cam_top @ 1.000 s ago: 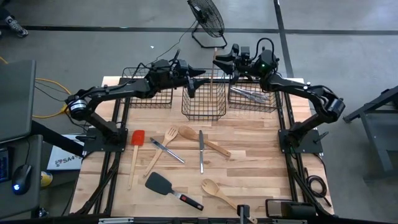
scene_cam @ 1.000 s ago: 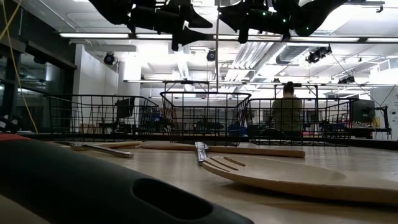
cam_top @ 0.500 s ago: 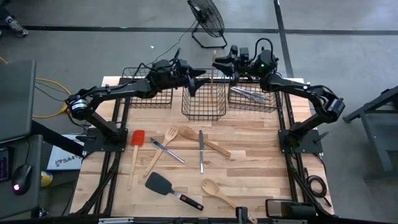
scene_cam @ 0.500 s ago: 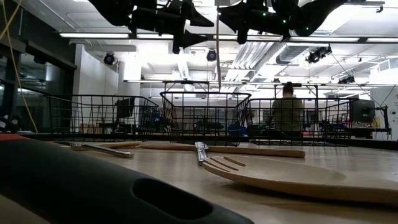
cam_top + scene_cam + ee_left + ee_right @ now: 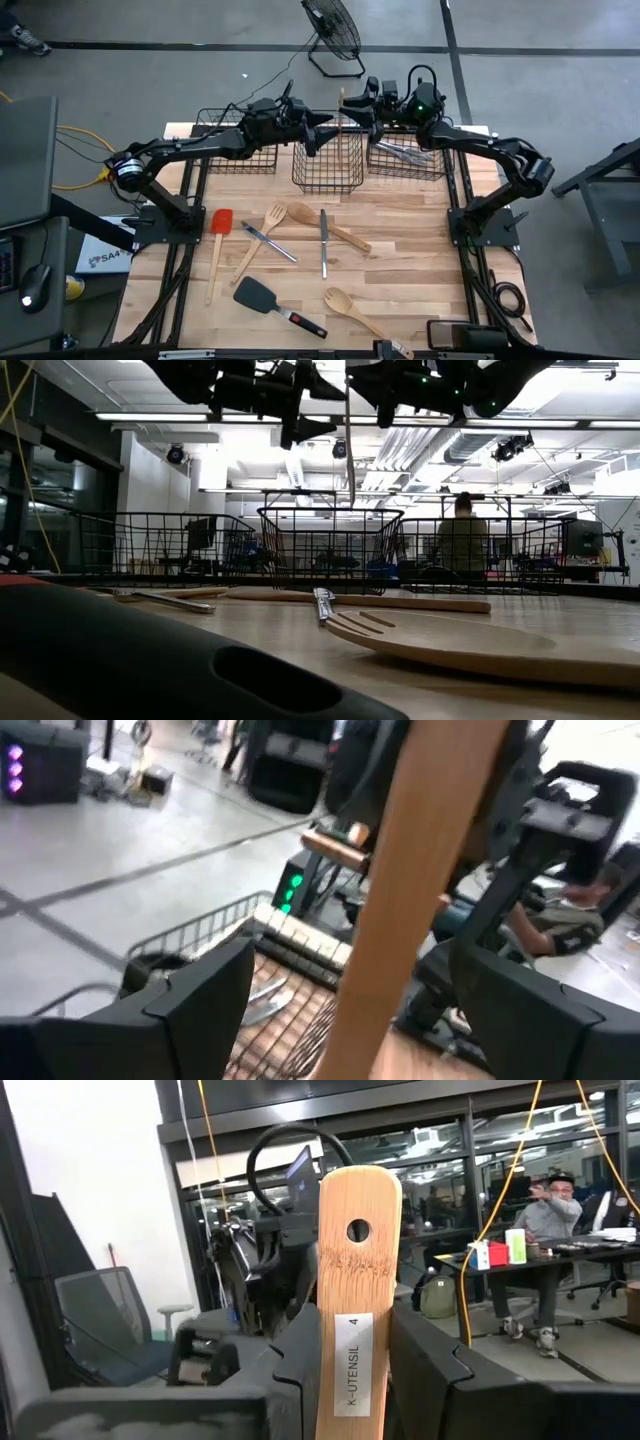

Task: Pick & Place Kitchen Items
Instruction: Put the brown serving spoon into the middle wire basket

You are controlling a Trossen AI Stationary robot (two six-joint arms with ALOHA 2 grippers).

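A pale wooden utensil (image 5: 339,130) hangs upright over the middle wire basket (image 5: 328,168); in the low view the utensil (image 5: 348,455) ends above the basket rim. My right gripper (image 5: 354,106) is shut on its upper part. My left gripper (image 5: 321,127) is open a little lower than the right one. Its fingertips stop just short of the wooden shaft (image 5: 400,900) without touching it. Other utensils lie flat on the table: a red-headed spatula (image 5: 220,222), a wooden fork (image 5: 272,215), a wooden spoon (image 5: 305,213), a metal knife (image 5: 323,240) and a black turner (image 5: 255,292). My right gripper pinches the wooden utensil's handle (image 5: 345,1295) between its two fingers (image 5: 300,1355), a little below the holed free end (image 5: 358,1231). The fingers come level from the table's right side and lie across the handle. The utensil is lifted clear and hangs upright below the hold.
Three black wire baskets stand in a row along the far edge: the left basket (image 5: 232,150), the middle one, and the right basket (image 5: 432,165) with metal cutlery (image 5: 400,151) in it. Another wooden spoon (image 5: 340,300) lies near the front edge. A person (image 5: 462,540) sits beyond the table.
My left gripper has moved toward the table's right, closing in on the hanging utensil until its fingertips are just short of the shaft. My right gripper has shifted slightly toward the table's left with the utensil.
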